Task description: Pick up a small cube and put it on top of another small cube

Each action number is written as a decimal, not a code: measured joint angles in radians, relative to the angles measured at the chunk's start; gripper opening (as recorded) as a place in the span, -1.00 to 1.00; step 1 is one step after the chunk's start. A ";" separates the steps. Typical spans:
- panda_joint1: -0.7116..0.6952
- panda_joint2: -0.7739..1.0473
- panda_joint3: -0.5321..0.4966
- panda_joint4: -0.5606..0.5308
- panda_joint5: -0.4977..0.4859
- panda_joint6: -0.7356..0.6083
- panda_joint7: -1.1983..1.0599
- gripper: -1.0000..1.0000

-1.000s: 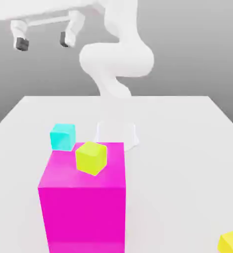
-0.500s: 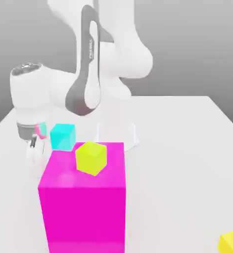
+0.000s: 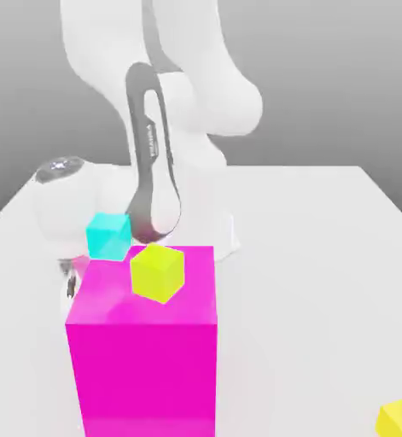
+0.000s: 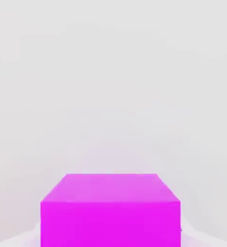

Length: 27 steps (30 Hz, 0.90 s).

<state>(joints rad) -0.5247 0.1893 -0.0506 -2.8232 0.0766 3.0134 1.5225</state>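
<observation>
The gripper (image 3: 70,282) is low beside the big magenta block (image 3: 144,371), on the exterior view's left and partly hidden by it; whether it is wide, narrow or holding anything, I cannot tell. The small magenta cube (image 4: 110,222) is close before the hand camera, its near side cut off by the picture's edge. In the exterior view, a cyan cube (image 3: 108,237) overlaps the block's far left corner and covers part of the arm, while a yellow-green cube (image 3: 158,274) appears against its top. Well apart from the block, toward the exterior view's right, a yellow cube (image 3: 399,418) is cut off. The hand view shows the small magenta cube plainly; the exterior view does not.
</observation>
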 joint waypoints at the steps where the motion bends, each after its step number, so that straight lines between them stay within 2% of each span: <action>1: 0.004 -0.035 -0.008 -0.007 -0.015 -0.028 0.011 -1.00; 4: 0.002 -0.141 -0.021 -0.026 -0.061 -0.115 0.044 -1.00; 7: -0.057 -0.215 -0.023 0.018 -0.111 -0.225 0.024 -1.00; 11: -0.010 -0.324 -0.003 0.083 -0.133 -0.397 -0.077 -1.00; 24: 0.136 -0.696 0.026 0.275 -0.102 -0.963 -0.510 -1.00; 25: 0.161 -0.718 0.034 0.273 -0.089 -0.988 -0.541 -1.00; 27: 0.181 -0.716 0.042 0.239 -0.077 -0.954 -0.566 -1.00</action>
<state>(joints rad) -0.3435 -0.5266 -0.0087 -2.5845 -0.0008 2.0594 0.9562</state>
